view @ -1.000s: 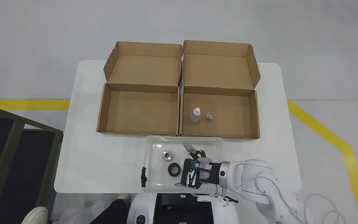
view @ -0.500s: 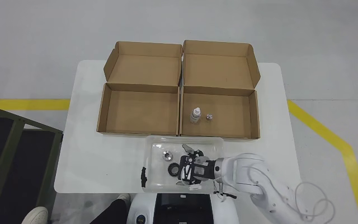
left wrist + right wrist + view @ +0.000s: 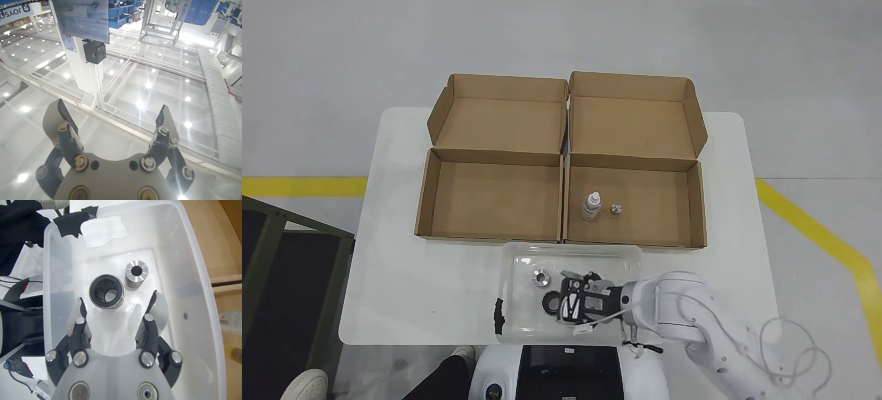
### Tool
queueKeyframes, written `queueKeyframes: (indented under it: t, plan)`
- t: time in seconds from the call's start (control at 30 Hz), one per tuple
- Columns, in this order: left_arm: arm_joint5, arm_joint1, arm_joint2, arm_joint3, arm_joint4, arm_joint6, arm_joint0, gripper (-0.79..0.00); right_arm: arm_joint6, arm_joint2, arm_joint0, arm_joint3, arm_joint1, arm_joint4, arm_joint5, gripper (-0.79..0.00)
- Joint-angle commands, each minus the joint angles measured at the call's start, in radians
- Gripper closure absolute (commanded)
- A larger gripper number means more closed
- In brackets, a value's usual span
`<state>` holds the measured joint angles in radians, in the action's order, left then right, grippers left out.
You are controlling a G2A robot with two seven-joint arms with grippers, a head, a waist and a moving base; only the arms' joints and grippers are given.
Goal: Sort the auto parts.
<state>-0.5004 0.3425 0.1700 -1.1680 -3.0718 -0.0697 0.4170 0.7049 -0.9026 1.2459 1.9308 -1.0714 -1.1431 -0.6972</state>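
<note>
The right gripper (image 3: 117, 295) has come down over the clear bin (image 3: 187, 262) toward the black bearing (image 3: 105, 292), fingers spread wide.

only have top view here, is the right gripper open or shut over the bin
observer: open. The right gripper holds nothing and is spread wide over the clear bin.
operator: whats under it
observer: a black-lined bearing standing bore-up, just ahead of the gripper's gap.
operator: and the left arm
observer: the left gripper is open too, pointing up at the ceiling.
</note>
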Motion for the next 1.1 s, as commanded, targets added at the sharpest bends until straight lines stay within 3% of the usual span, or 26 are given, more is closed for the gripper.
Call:
queueKeyframes:
  t: [0.0,0.1,0.2,0.57,0.73,0.93,1.07]
  plan:
    - [0.0,0.0,0.0,0.0,0.0,0.0,0.0,-0.785,-0.001,0.008,-0.004,-0.006,-0.001,-0.001,0.004,-0.576]
    - [0.0,0.0,0.0,0.0,0.0,0.0,0.0,-0.785,0.0,0.021,-0.012,-0.016,-0.004,-0.005,0.011,-0.563]
    - [0.0,0.0,0.0,0.0,0.0,0.0,0.0,-0.785,-0.001,0.036,-0.021,-0.026,-0.008,-0.013,0.024,-0.489]
    - [0.0,0.0,0.0,0.0,0.0,0.0,0.0,-0.785,-0.006,0.109,-0.055,-0.052,-0.027,-0.036,0.062,-0.526]
    - [0.0,0.0,0.0,0.0,0.0,0.0,0.0,-0.785,-0.006,0.127,-0.066,-0.059,-0.033,-0.045,0.069,-0.385]
    - [0.0,0.0,0.0,0.0,0.0,0.0,0.0,-0.785,0.001,0.129,-0.071,-0.058,-0.034,-0.052,0.078,-0.289]
    - [0.0,0.0,0.0,0.0,0.0,0.0,0.0,-0.785,0.004,0.115,-0.063,-0.039,-0.031,-0.05,0.083,-0.148]
